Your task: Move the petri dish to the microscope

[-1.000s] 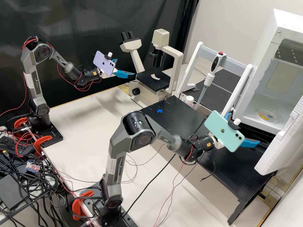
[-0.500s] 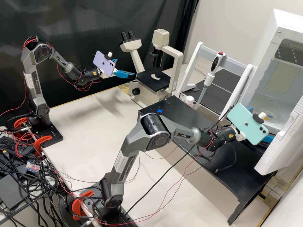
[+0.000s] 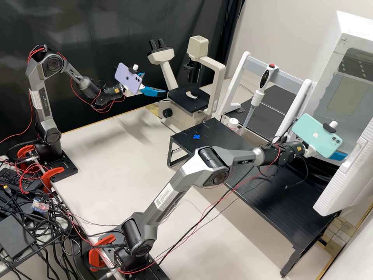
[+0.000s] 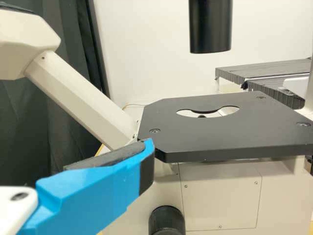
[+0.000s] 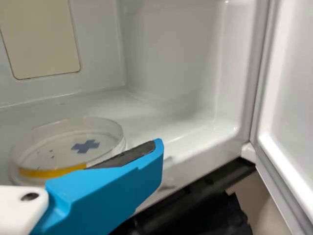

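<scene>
One blue finger of my right pincer lies within the open white chamber, beside the petri dish; its dark pad has nothing against it, so I judge this pincer well open and empty. Whether finger and dish touch I cannot tell. The dish lies flat on the chamber floor, its round wall upright, which should suit a grasp from the sides and help me lift it level; a lopsided squeeze could make it skid or tip. The door stands wide, giving my arm its way in. My left pincer hangs by the microscope, fingers spread with nothing between them, probably so that it can serve the stage. A blue cross on the black tabletop perhaps marks a halfway spot where I could hand over. I take this for the start: the pick-up comes first.
</scene>
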Motion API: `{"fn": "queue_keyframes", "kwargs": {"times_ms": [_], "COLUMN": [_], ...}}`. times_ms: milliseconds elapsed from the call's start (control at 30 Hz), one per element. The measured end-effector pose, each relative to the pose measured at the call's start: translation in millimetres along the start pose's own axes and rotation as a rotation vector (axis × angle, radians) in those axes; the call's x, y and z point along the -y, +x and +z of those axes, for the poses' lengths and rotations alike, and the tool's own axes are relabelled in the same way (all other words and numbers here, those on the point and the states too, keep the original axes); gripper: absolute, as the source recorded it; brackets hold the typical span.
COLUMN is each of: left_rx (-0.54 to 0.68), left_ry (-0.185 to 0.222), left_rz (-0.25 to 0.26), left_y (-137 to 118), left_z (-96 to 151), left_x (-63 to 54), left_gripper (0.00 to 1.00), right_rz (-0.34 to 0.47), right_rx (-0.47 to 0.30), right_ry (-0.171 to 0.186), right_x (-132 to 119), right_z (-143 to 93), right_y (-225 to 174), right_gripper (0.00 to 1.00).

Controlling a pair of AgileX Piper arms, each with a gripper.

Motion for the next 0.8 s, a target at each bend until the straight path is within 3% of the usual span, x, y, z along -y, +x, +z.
{"fn": "queue_keyframes", "kwargs": {"times_ms": [300,333,467,600,667,700,800], "left_rx": [0.0,0.0,0.0,0.0,0.0,0.0,0.0], "left_ry": [0.0,0.0,0.0,0.0,0.0,0.0,0.0], "left_rz": [0.0,0.0,0.0,0.0,0.0,0.0,0.0], "left_y": [0,0,0,0,0,0,0], "left_z": [0,0,0,0,0,0,0], "left_x": [0.0,0.0,0.0,0.0,0.0,0.0,0.0], "left_gripper": [1.0,1.0,1.0,1.0,1.0,1.0,1.0], "right_rz": [0.01,0.012,0.012,0.01,0.01,0.008,0.0], "right_rx": [0.011,0.01,0.027,0.045,0.05,0.055,0.061], "right_ry": [-0.035,-0.041,-0.044,-0.02,-0.03,-0.005,-0.022], "right_x": [5,5,6,6,7,7,8], "right_z": [4,3,6,8,9,10,10], "right_y": [17,17,19,19,20,19,19], "right_gripper": [1.0,0.0,0.0,0.0,0.0,0.0,0.0]}}
